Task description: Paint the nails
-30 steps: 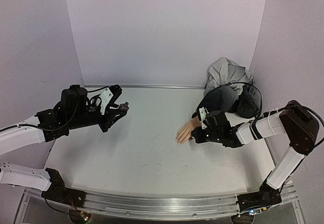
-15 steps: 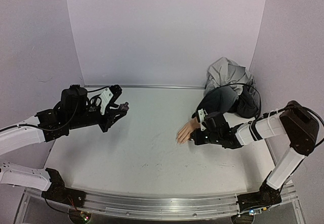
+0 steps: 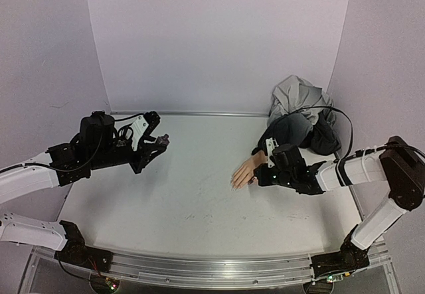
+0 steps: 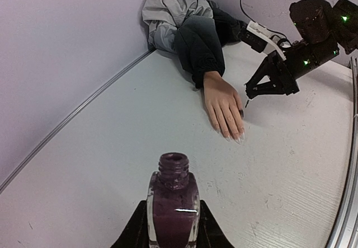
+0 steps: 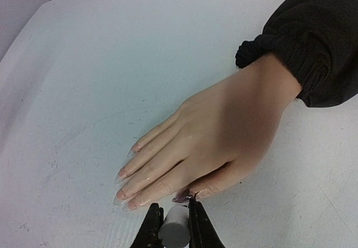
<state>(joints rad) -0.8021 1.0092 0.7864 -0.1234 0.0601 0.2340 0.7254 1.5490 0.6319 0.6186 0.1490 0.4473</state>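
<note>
Two grippers are clamped: the left gripper [image 4: 172, 221] on the bottle [image 4: 172, 200], well apart, the right gripper [image 5: 172, 211] on the brush cap [image 5: 174, 234], where we find the nails [image 5: 121, 175] just ahead, the mannequin hand [image 5: 224, 130] crosswise on the bench [image 5: 112, 63].

A: Entry, legible markings. Any text, label, brand or number recorded?
B: None. Nothing could be read in any view.
A: The polish bottle [image 4: 172, 203]?
B: Its glass face showed no print, only a streak of glare.
A: The right arm [image 4: 313, 18]?
B: It carried small green lights, but no characters were legible on it.
</note>
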